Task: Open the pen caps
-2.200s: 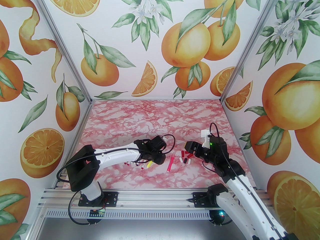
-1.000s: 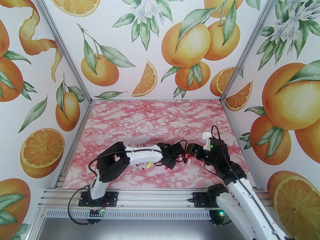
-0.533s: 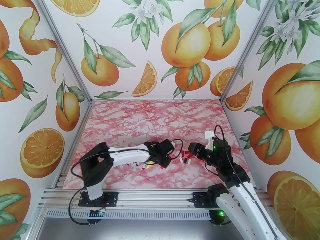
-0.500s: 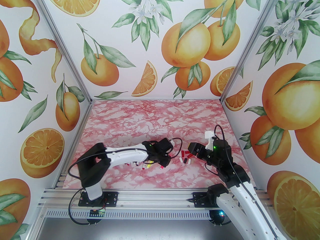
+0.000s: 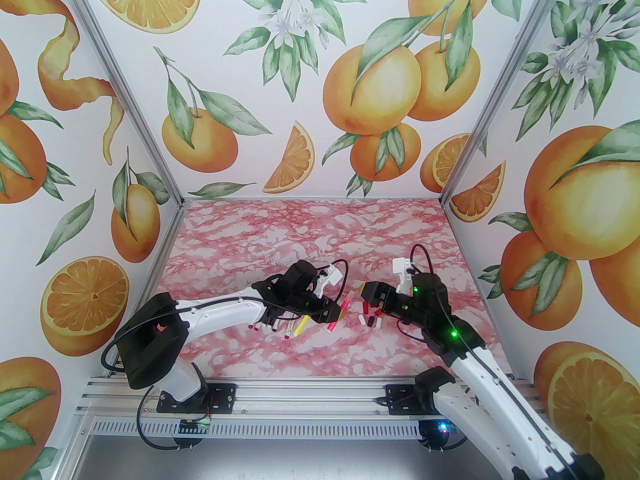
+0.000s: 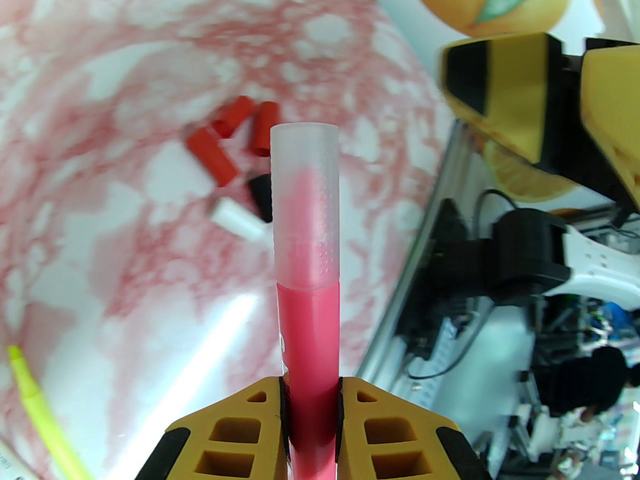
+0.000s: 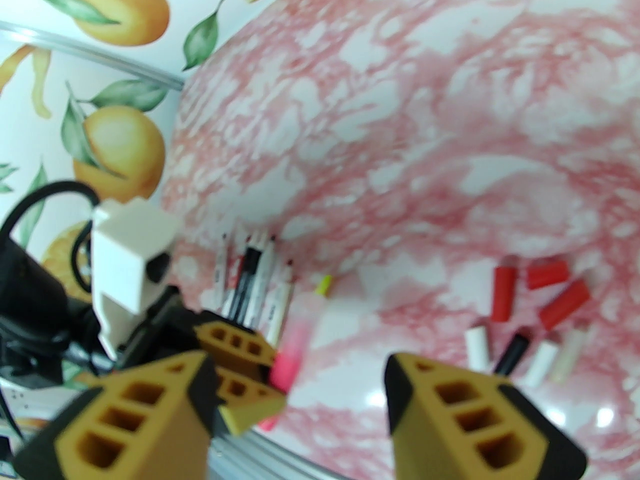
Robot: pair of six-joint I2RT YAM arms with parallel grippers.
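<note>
Slim white plastic markers (image 7: 257, 280) left on pink marbled counter (image 7: 400, 118), short red plastic caps (image 7: 502, 293) right, pink plastic marker (image 6: 307, 328) between them, in left end effector (image 6: 311, 383).

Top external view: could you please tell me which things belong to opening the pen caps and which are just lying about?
In hand: slim pink plastic pen with its frosted clear cap, clamped in the left gripper; open right gripper.
Lying about: loose short red, white and black plastic caps; row of slim white pens; yellow highlighter.

Far table (image 5: 310, 228) open, caps (image 5: 371, 316) and pens (image 5: 301, 325) apparently crowding near middle
</note>
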